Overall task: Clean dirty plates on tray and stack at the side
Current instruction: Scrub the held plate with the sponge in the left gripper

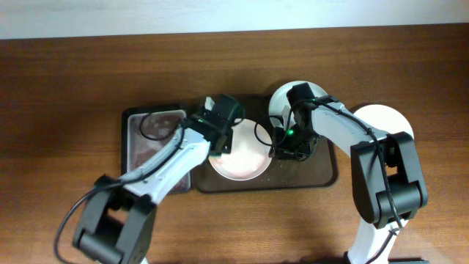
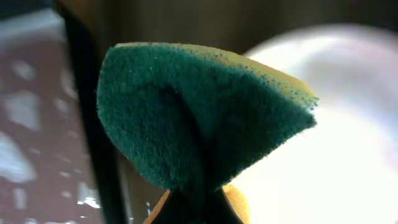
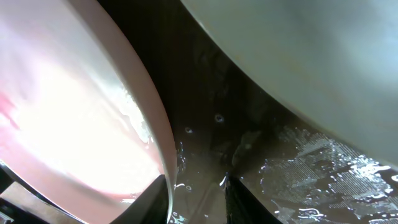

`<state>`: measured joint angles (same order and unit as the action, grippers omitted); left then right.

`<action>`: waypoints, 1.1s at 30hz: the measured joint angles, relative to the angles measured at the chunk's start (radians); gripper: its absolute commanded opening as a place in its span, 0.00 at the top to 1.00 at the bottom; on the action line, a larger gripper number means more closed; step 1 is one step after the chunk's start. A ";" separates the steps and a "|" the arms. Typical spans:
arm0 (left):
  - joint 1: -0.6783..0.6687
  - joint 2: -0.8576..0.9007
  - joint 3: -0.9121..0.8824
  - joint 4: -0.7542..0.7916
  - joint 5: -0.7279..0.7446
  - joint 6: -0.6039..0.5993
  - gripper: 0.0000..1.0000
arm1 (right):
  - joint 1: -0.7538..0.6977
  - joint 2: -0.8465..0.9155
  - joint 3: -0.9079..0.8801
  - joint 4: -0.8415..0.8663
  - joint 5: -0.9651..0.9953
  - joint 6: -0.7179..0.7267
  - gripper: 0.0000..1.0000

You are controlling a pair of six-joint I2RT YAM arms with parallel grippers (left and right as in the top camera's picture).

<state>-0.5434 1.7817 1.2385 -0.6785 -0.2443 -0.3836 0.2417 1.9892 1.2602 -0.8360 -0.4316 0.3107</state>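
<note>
**Sponge held at the middle plate, right gripper at its rim**

Sponge (image 2: 186, 118) work looks to be the step in hand. The left gripper (image 1: 222, 144) is clamped on a green and yellow sponge, folded so that its green scouring face points outward. It sits over the left edge of the middle plate (image 1: 242, 158), probably to scrub that plate.

The right gripper (image 1: 282, 150) is down at the same plate's right edge, its jaws a little apart. In the wrist view only wet tray (image 3: 205, 124) floor shows between them, and the plate's rim runs down to the left finger. I judge it is there to brace the plate against the scrubbing, though I cannot tell whether it touches.

The middle plate lies flat in the left part of the dark brown tray (image 1: 322, 172). It looks pinkish and glossy, with a faint red streak near one edge, so it is likely not yet clean.

A far plate (image 1: 282, 94) rests on the tray's far rim, plain and wet-looking. A third plate (image 1: 385, 117), clean white, sits on the table right of the tray, partly under the right arm. A grey pan (image 1: 143, 125) lies just left of the tray.
</note>
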 measured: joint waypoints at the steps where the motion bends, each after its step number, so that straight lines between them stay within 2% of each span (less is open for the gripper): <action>1: 0.006 -0.025 0.009 0.000 0.000 0.002 1.00 | 0.000 0.000 0.000 -0.001 0.001 0.000 0.69; 5: 0.027 -0.117 0.026 -0.018 0.004 0.003 1.00 | 0.000 -0.001 0.000 -0.001 0.004 0.000 0.69; 7: 0.029 -0.122 0.027 -0.024 0.054 0.002 1.00 | 0.000 -0.001 0.000 -0.001 0.004 0.000 0.69; 11: 0.029 -0.102 0.022 0.049 0.193 0.002 1.00 | 0.000 -0.001 0.000 -0.001 0.004 0.000 0.69; 15: 0.027 -0.010 0.006 0.098 0.231 0.002 1.00 | 0.000 -0.001 0.000 -0.002 0.004 0.000 0.69; 21: 0.028 0.152 -0.005 0.144 0.224 0.003 1.00 | 0.000 -0.001 0.000 -0.005 0.005 0.000 0.69; 26: 0.019 0.153 0.001 0.074 0.121 0.003 1.00 | 0.000 -0.001 0.000 -0.005 0.004 0.000 0.69; 33: 0.013 0.103 0.003 0.022 0.068 0.003 1.00 | 0.000 -0.001 0.000 -0.005 0.004 0.000 0.68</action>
<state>-0.5304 1.8843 1.2415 -0.6567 -0.1761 -0.3805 0.2417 1.9884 1.2602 -0.8410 -0.4278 0.3103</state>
